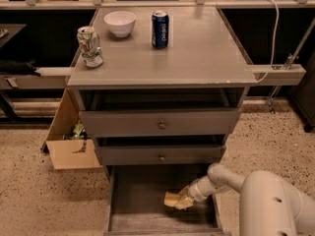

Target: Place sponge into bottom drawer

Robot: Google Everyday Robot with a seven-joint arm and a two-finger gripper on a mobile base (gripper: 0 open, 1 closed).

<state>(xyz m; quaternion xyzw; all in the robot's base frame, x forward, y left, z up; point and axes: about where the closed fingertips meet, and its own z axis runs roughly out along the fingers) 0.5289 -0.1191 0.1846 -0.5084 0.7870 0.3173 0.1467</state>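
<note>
The pale-yellow sponge (173, 199) is inside the open bottom drawer (142, 200), low over the right part of its grey floor. My gripper (183, 199) reaches into the drawer from the right at the end of my white arm (231, 178) and is opening at the sponge's right end. I cannot tell whether the sponge touches the drawer floor. The two upper drawers with round knobs (161, 125) are partly open.
On the cabinet top stand a white bowl (120, 22), a blue soda can (160, 29) and a crumpled green can (90, 46). A cardboard box (69, 139) with rubbish sits on the floor left of the cabinet. My white base (280, 205) fills the lower right corner.
</note>
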